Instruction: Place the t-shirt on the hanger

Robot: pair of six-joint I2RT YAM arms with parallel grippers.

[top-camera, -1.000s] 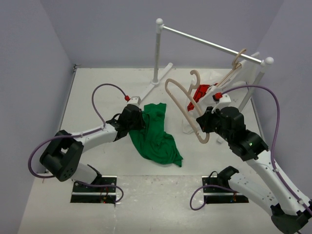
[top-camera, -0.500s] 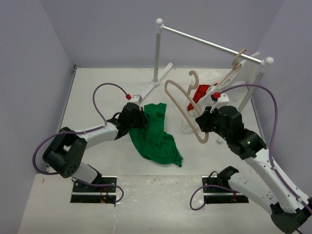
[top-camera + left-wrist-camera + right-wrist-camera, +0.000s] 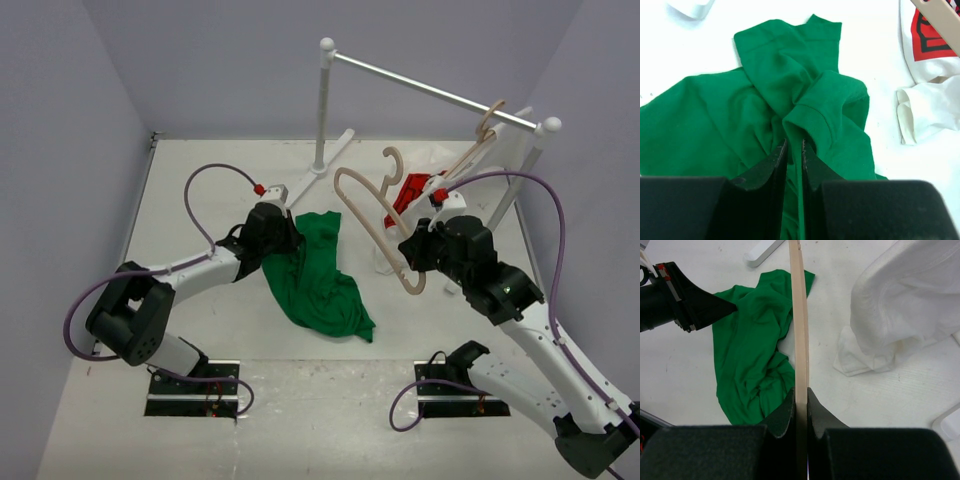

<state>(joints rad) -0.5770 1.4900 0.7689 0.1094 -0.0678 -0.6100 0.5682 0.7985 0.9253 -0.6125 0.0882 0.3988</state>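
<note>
The green t-shirt (image 3: 318,275) lies crumpled on the table's middle. My left gripper (image 3: 283,237) is shut on a fold of its upper left edge; in the left wrist view the green t-shirt (image 3: 790,100) runs between the jaws of my left gripper (image 3: 794,146). My right gripper (image 3: 412,252) is shut on the tan wooden hanger (image 3: 368,215) and holds it in the air to the right of the shirt, hook pointing away. In the right wrist view the hanger (image 3: 799,315) stands edge-on in my right gripper (image 3: 800,392), with the t-shirt (image 3: 757,345) lying to its left.
A white rack with a rail (image 3: 430,90) stands at the back. A second hanger (image 3: 480,135) hangs at its right end with a white and red garment (image 3: 415,190) beneath. The rack's foot (image 3: 320,175) lies just behind the shirt.
My left gripper has shifted slightly away and lifted the shirt's edge. My right gripper has held the hanger nearly still.
</note>
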